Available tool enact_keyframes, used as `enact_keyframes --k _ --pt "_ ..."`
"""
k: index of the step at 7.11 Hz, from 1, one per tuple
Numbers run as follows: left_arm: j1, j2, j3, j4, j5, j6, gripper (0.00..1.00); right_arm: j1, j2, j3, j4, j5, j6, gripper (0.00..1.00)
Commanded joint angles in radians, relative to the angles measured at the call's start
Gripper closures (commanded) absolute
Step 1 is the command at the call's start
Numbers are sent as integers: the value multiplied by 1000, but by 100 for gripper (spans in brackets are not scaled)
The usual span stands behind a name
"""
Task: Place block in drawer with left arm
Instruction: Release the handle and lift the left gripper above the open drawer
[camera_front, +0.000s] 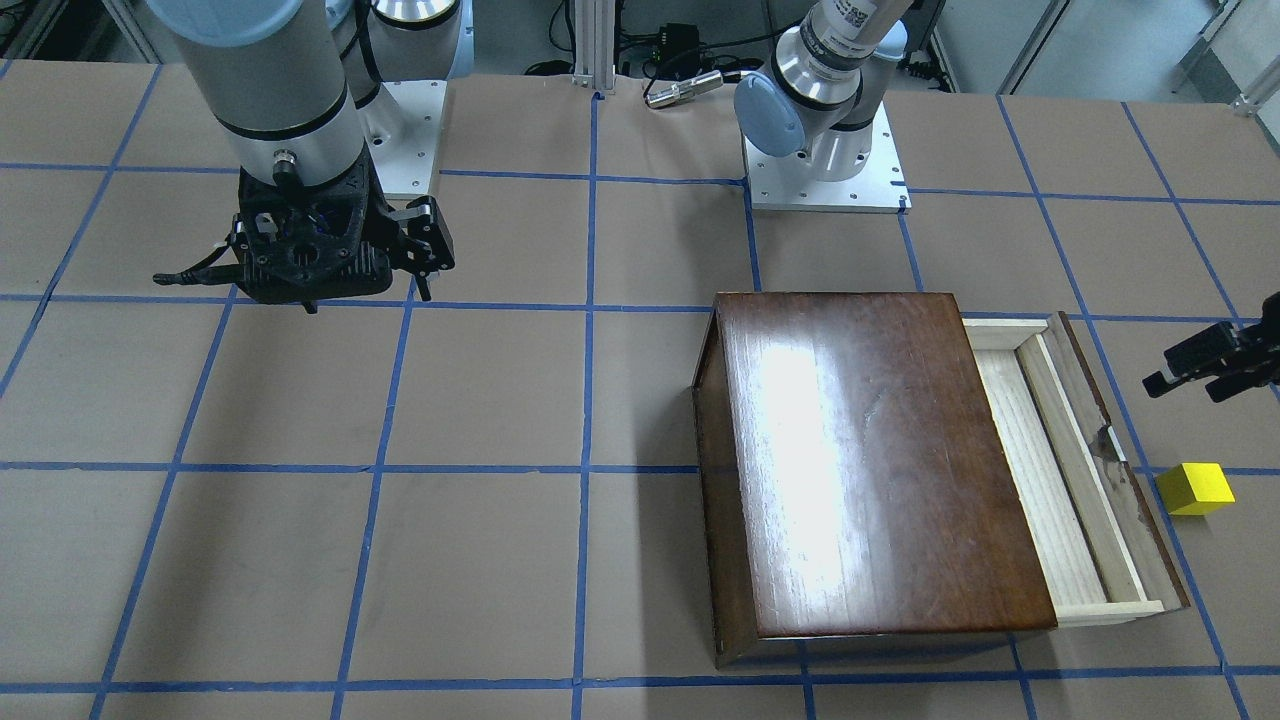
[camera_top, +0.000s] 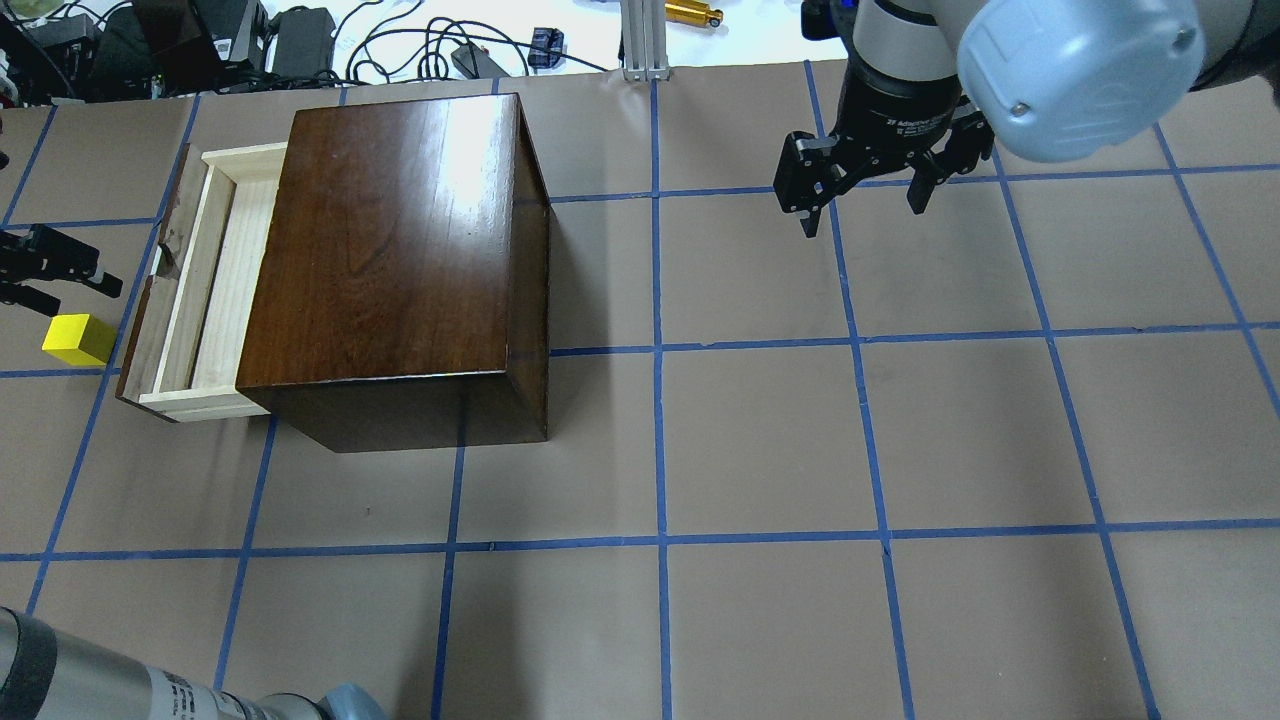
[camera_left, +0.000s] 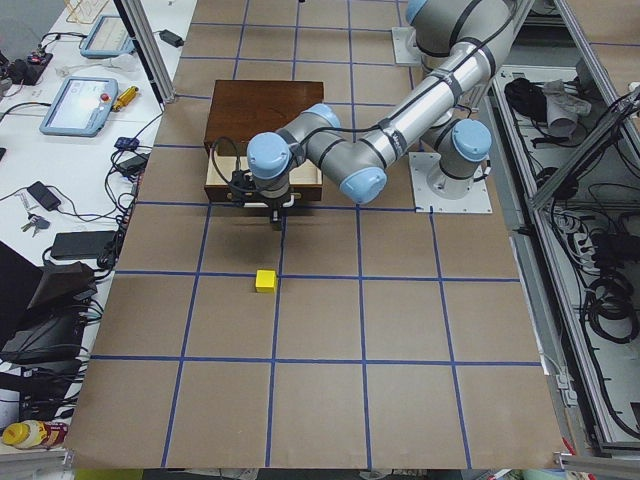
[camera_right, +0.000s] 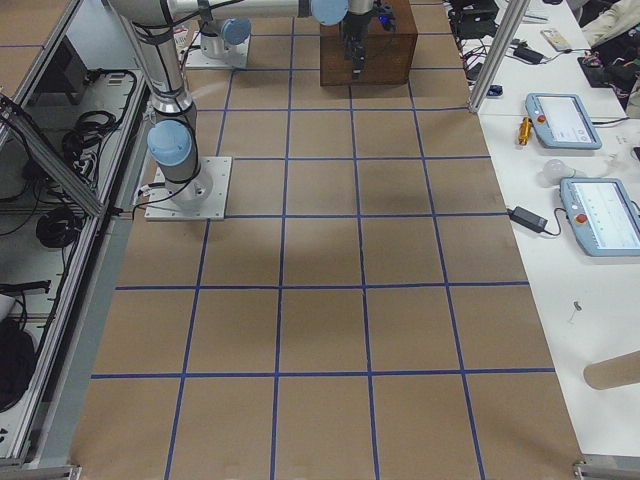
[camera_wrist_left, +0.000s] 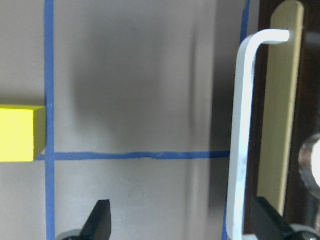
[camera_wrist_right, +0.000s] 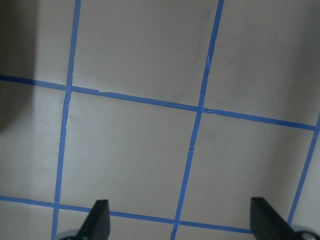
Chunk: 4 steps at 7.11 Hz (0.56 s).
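The yellow block (camera_front: 1195, 488) sits on the table just outside the drawer's dark front panel (camera_front: 1110, 450); it also shows in the overhead view (camera_top: 78, 338) and at the left edge of the left wrist view (camera_wrist_left: 17, 134). The drawer (camera_top: 215, 290) is pulled out of the dark wooden box (camera_top: 400, 250), and its pale tray is empty. My left gripper (camera_front: 1210, 365) hovers open and empty beside the front panel, a little behind the block. Its fingertips (camera_wrist_left: 102, 217) are wide apart, with the white drawer handle (camera_wrist_left: 240, 135) near the right one. My right gripper (camera_top: 865, 195) is open and empty, far from the box.
Brown table paper with a blue tape grid (camera_top: 660, 350) covers the table. Cables and devices lie along the far table edge (camera_top: 300, 40). The arm bases (camera_front: 825, 170) stand on the robot's side.
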Motion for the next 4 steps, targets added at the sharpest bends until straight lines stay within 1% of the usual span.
enact_keyframes --k 1,2,3,4 --pt "-15 153 -20 -83 1 -2 0 0 0 0 0 0 1 0" --pt "-41 207 -28 -97 7 -7 0 0 0 0 0 0 1 0" --pt "-67 247 -11 -130 90 -29 0 0 0 0 0 0 1 0" --pt "-120 273 -22 -147 104 -86 0 0 0 0 0 0 -1 0"
